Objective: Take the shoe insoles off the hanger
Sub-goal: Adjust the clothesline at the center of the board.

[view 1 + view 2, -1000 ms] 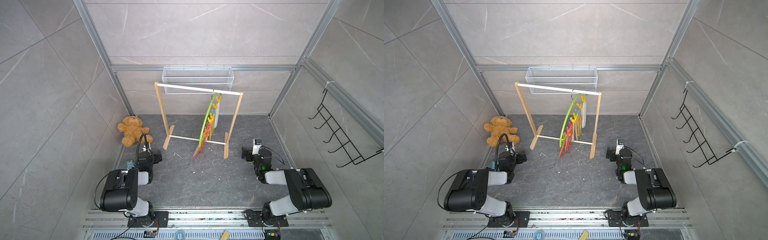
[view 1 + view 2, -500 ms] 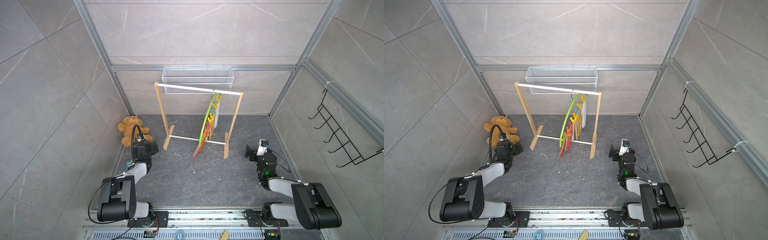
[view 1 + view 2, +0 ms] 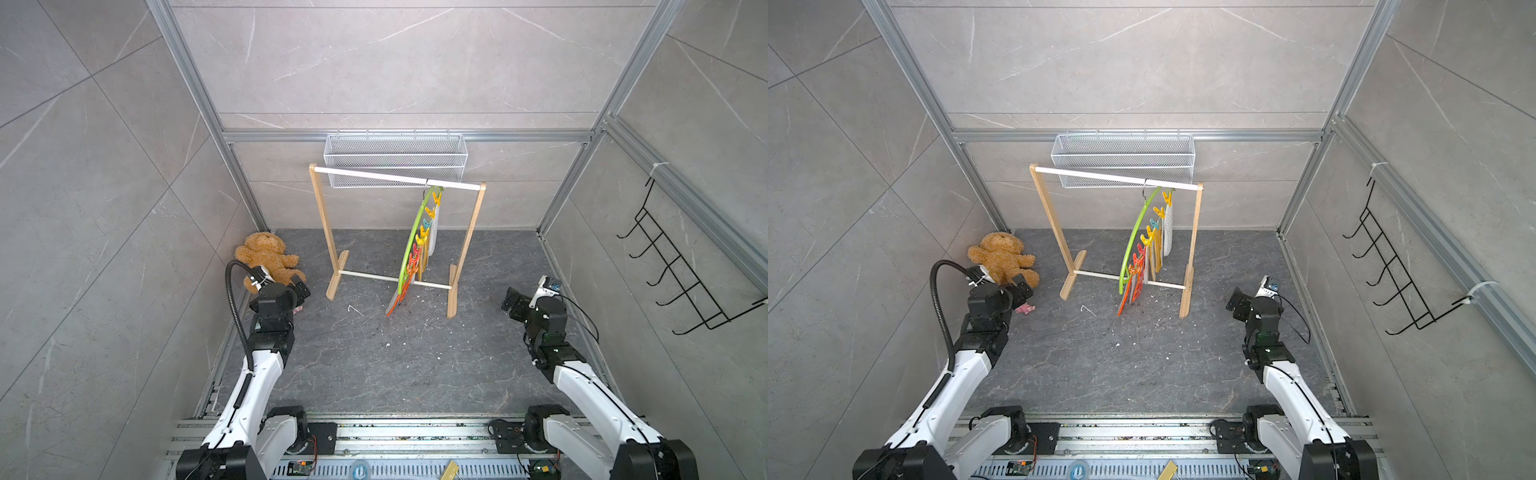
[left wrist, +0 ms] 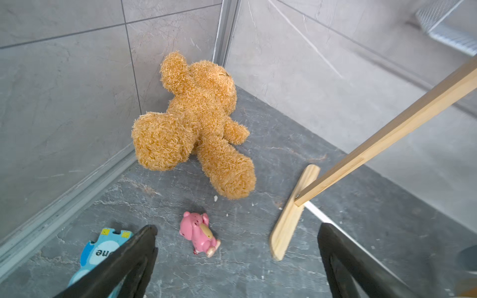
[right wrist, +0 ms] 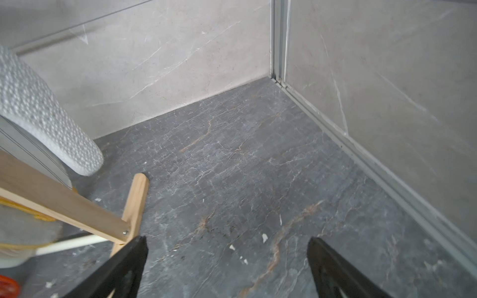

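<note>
Shoe insoles, flat foot-shaped pads in white, orange-yellow, grey and red, hung edge-on to us in a tight row, pinched by small yellow, blue, red and orange plastic clips along the long curved lime-green plastic hanger. We judged that the clips held them there, so each would need a tug or a squeeze to come free. The hanger's dark metal hook sat over the white rail of the pale wooden rack, near its right post, so the row dangled inside the frame. Whether the lowest pad touched the dark grey veined stone worktop we could not tell. In the right wrist view the nearest white insole looked knobbly and soft. The black left hand and black right hand both stood spread wide and empty, low at either side, well apart from the rack, so we reckoned that nothing was unclipped yet. A shaggy tan teddy bear slumped in the corner.
</note>
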Motion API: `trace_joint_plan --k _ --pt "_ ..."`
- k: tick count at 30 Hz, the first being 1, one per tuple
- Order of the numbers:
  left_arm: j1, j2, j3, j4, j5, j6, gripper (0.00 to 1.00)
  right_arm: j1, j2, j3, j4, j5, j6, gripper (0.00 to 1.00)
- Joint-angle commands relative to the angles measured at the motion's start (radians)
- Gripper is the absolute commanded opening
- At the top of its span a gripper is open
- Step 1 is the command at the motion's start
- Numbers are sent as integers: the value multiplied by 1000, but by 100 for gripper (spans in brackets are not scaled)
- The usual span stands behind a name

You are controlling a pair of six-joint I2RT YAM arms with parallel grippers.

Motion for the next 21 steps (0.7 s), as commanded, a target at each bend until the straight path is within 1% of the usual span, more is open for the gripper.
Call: trace_joint_plan --k 1,3,6,8,9,11,13,16,18,21 --pt "4 -41 41 -131 53 -136 100 2 -24 105 -292 -99 172 99" --pt "8 -58 46 -148 132 -150 100 -6 -17 154 -340 -217 231 100" --pt "13 -50 77 -168 315 -140 99 -20 20 215 -370 -441 310 100" --pt "14 -30 108 -196 420 -124 94 -25 53 249 -362 -604 322 95" --pt "13 -25 118 -205 449 -120 93 -24 56 257 -364 -638 330 95" --pt "15 -11 131 -212 510 -107 92 -24 34 260 -361 -664 341 96" --pt "15 -6 139 -201 563 -96 90 -25 -4 263 -363 -667 322 97" --pt "14 2 152 -183 614 -87 87 -24 -33 292 -390 -677 291 98" --pt "15 0 160 -167 613 -74 83 -25 -32 329 -445 -666 256 99" --pt "13 -16 157 -116 554 -41 82 -24 -30 391 -534 -590 195 100"
